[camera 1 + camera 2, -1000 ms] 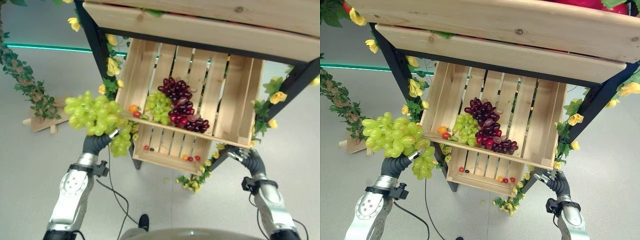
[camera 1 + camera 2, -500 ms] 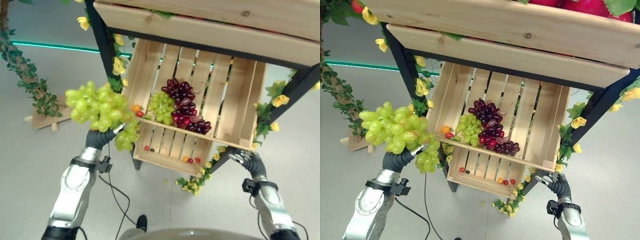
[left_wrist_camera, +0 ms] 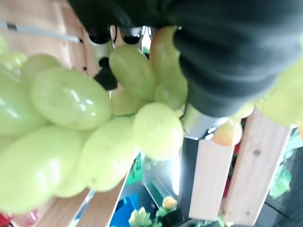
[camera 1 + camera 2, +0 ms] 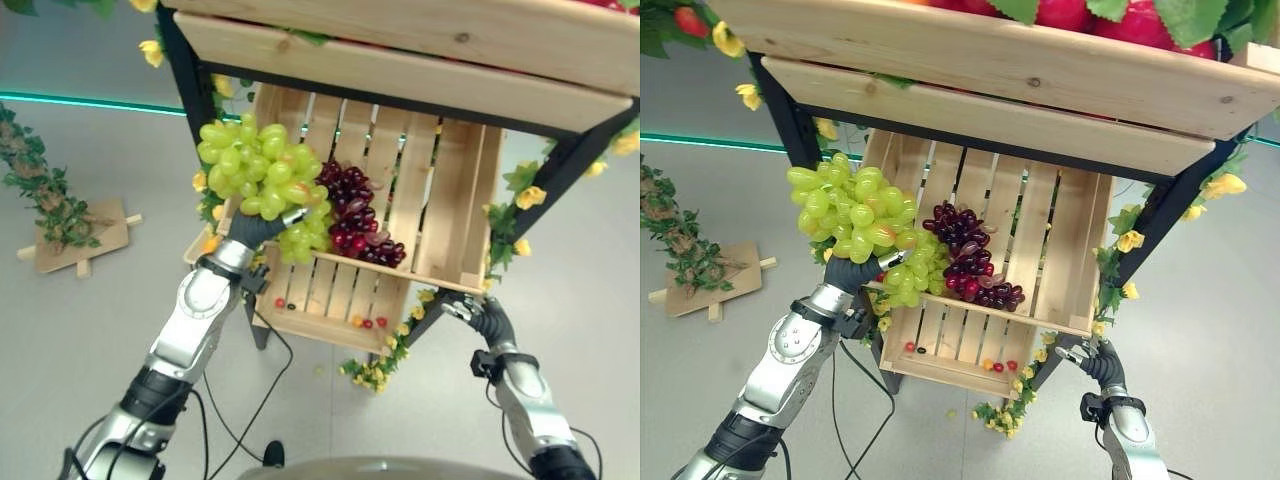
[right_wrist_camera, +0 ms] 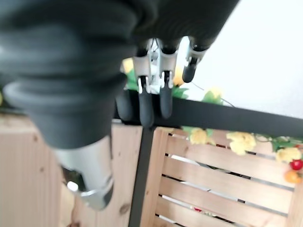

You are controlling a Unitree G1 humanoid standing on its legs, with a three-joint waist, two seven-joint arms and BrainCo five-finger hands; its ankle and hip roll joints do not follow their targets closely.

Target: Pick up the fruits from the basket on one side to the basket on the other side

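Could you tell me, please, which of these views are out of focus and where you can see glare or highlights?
Left wrist view: the bunch of pale green plastic grapes sits so close it is soft, with white highlights on the skins; the left robot hand holds it. Right wrist view: the right robot hand and its dark cover are blurred, and the background is washed out. Both eye views are sharp; the slatted wooden crate is evenly lit.

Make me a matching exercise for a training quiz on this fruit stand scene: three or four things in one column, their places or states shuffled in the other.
Things:
1. green grapes
2. dark red grapes
3. right hand
4. small red and orange fruits

Places or states:
A. lying in the middle crate
B. low by the stand's right leg, holding nothing
C. held in the left hand
D. scattered in the lower crate

Pairs: 1-C, 2-A, 3-B, 4-D
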